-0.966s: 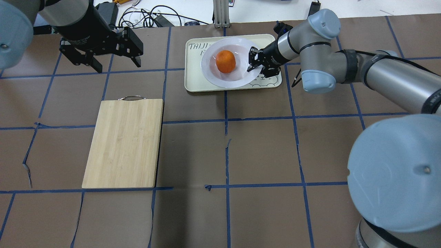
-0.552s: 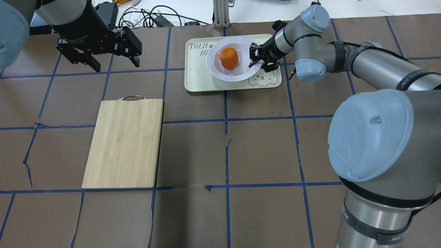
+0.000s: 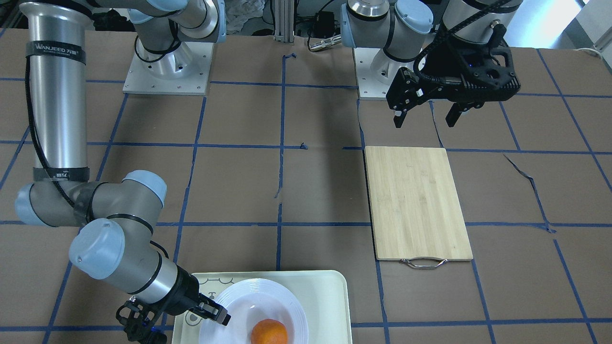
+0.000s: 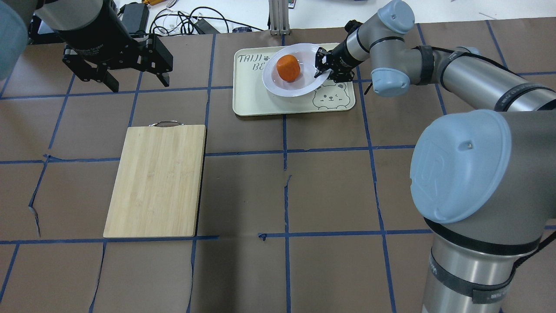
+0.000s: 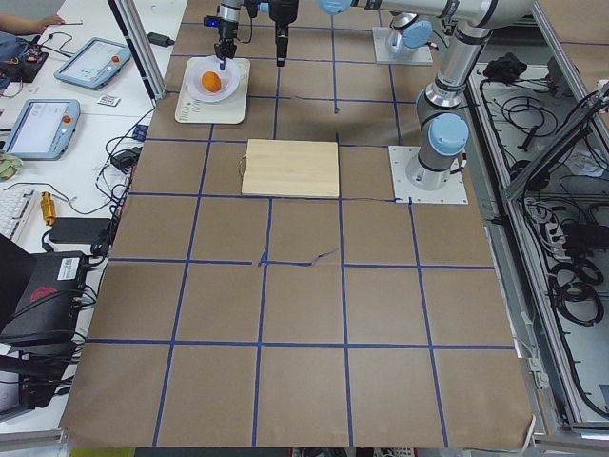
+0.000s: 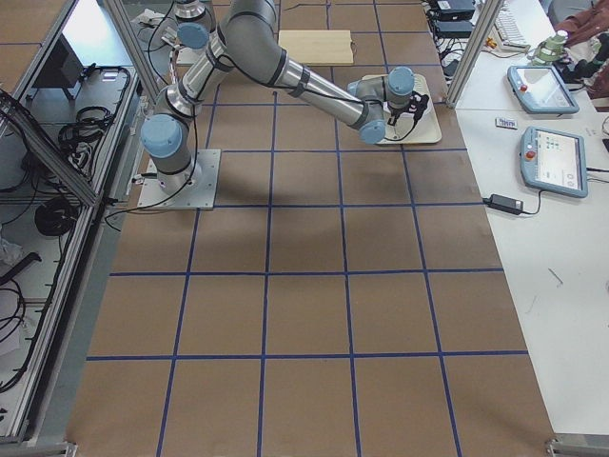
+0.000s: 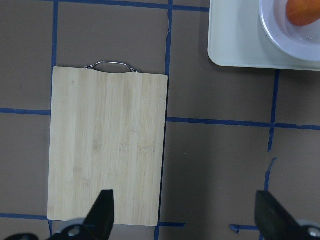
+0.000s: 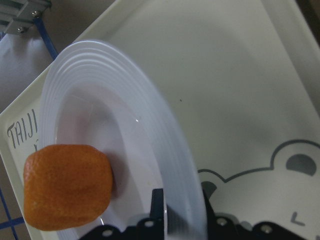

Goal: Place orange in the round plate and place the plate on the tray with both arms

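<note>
The orange (image 4: pixel 288 67) lies in the white round plate (image 4: pixel 278 84), which is over the far part of the cream tray (image 4: pixel 252 102) with the bear face. My right gripper (image 4: pixel 323 68) is opening on the plate's right rim. In the right wrist view the rim (image 8: pixel 165 150) runs between the fingers, with the orange (image 8: pixel 67 186) at the left and the tray (image 8: pixel 240 70) below; the side at the gripper looks slightly raised. In the front-facing view the plate (image 3: pixel 277 298) and orange (image 3: pixel 269 333) sit at the bottom edge. My left gripper (image 4: pixel 139 83) hangs open and holds nothing, far left of the tray.
A bamboo cutting board (image 4: pixel 157 180) with a metal handle lies left of centre, also below my left gripper in the left wrist view (image 7: pixel 107 145). Cables and gear lie beyond the table's far edge (image 4: pixel 186 21). Brown paper with blue tape lines covers the table.
My right gripper has carried the plate with the orange farther back and lower over the tray, uncovering the bear face. The left gripper has drifted slightly left, still open.
</note>
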Available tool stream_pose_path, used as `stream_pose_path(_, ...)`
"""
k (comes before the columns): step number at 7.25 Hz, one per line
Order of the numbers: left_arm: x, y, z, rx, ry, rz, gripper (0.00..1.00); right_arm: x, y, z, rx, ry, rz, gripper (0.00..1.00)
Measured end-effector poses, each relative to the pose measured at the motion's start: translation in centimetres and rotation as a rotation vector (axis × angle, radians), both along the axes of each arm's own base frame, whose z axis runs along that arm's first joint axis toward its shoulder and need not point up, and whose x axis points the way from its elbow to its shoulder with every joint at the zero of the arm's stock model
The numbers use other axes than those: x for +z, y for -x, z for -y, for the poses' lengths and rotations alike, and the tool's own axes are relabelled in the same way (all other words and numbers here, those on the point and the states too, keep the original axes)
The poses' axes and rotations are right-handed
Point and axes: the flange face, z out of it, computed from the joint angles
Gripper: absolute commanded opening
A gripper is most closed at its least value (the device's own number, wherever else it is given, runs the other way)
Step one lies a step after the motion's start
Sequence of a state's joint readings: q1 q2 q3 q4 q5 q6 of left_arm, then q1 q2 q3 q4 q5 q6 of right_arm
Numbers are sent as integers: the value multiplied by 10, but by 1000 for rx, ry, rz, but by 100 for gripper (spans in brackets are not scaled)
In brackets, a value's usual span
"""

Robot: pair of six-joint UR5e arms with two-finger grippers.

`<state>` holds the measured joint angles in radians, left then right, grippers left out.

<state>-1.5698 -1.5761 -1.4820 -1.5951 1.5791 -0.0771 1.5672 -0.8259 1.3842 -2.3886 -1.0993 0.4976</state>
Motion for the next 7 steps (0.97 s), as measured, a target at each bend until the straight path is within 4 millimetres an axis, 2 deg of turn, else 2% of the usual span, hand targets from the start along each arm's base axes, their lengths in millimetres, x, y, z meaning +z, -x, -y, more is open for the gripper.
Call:
stream_pose_path(2,-3,0,-1,0,-5,-3,100,25,15,5,86,1,-142,100)
stream_pose_path(3,-4,0,-1,0,-5,-4,100,43,24,7,131,-24,-227,100)
stream_pose_path(4,-4,0,-1,1,-6,-5,100,72,33,6,162,-64,-312,100)
stream_pose_path(5,-4,0,-1,1,-6,-5,100,112,39,-4,184,-98,-391,100)
stream_pose_path(6,-4,0,-1,1,-5,-5,100,157,36,-25,216,-125,-436,100)
stream_pose_path(7,-4,0,-1,1,-5,-5,100,203,32,-58,267,-144,-455,100)
